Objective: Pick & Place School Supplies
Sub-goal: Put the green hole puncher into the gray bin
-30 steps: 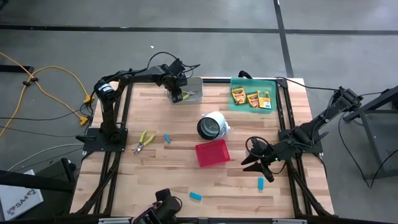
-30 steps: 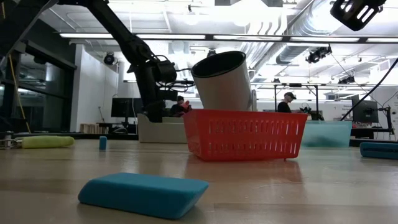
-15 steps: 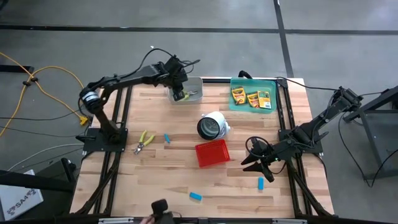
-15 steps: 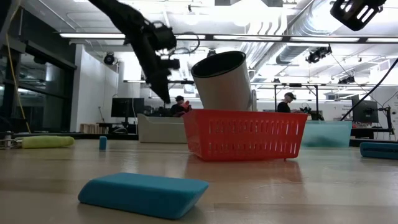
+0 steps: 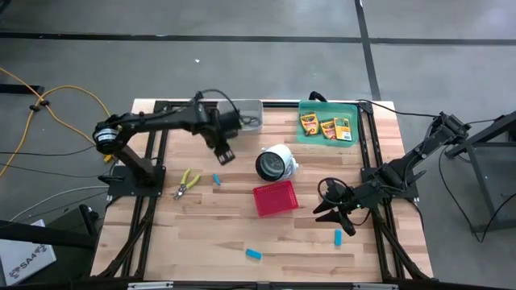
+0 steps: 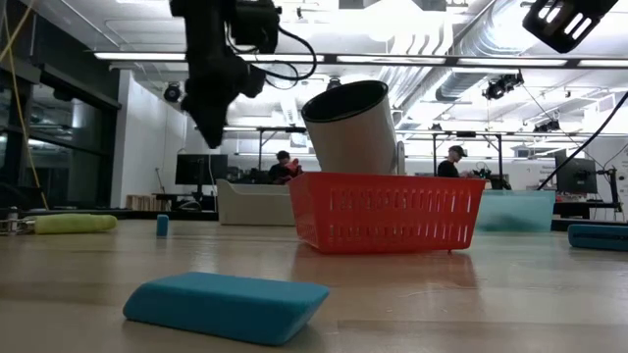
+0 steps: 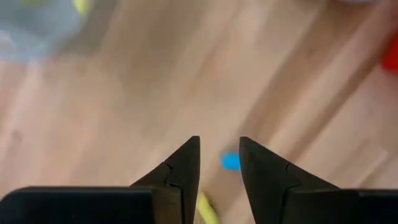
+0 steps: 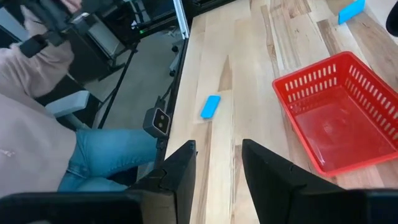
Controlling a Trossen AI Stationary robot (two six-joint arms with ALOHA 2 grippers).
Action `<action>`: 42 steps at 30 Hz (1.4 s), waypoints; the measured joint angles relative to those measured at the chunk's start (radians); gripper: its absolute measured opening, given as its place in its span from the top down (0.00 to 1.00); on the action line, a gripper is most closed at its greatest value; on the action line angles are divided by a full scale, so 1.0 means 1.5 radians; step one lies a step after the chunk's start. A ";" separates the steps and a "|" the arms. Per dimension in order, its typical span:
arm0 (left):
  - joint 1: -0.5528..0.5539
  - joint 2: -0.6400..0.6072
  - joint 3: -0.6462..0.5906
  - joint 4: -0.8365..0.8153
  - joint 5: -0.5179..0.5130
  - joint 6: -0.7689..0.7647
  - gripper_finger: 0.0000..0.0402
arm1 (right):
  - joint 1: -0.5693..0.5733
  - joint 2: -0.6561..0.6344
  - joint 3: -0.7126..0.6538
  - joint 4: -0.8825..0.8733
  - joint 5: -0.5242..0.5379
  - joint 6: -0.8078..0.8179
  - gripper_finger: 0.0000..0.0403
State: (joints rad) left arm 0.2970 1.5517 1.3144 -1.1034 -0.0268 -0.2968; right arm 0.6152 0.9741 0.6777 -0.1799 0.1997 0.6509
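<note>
My left gripper hangs open and empty above the wood, pointing down, between the grey bin and a tiny light-blue block. In its wrist view that block shows on the table beyond the fingertips. A yellow-green-handled plier tool lies flat to the left of the block. Three crayon boxes lie in the green tray. My right gripper waits open at the right, tilted down toward the table. Two more blue blocks lie near the front edge.
A white cylinder lies tipped mid-table against the far side of the red basket. A blurred yellow thing shows by the grey bin. A seated person is beside the table's near edge. Bare wood lies under the left gripper.
My left gripper has risen out of the grey bin and swung toward the table's near edge and slightly left, rolling its wrist as it went. It now hangs over bare wood by the blue block. Its fingers stay apart. My right arm has kept still.
</note>
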 joint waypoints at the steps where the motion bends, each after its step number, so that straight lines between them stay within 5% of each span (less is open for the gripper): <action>1: -0.017 0.000 0.000 -0.012 -0.001 -0.027 0.74 | 0.000 0.000 0.000 0.000 0.000 -0.001 0.70; 18: -0.265 0.000 -0.053 -0.106 -0.083 -0.197 0.74 | 0.055 0.000 0.000 -0.012 0.002 -0.015 0.70; 27: -0.275 0.000 -0.175 -0.119 -0.093 -0.254 0.78 | 0.088 0.000 0.000 0.004 0.044 -0.010 0.70; 42: -0.310 0.000 -0.182 -0.107 -0.105 -0.242 0.83 | 0.087 0.000 0.000 0.056 0.050 -0.010 0.70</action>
State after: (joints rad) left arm -0.1684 1.5513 1.0410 -1.2638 -0.1845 -0.6591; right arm 0.7464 0.9744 0.6777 -0.0960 0.2749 0.6357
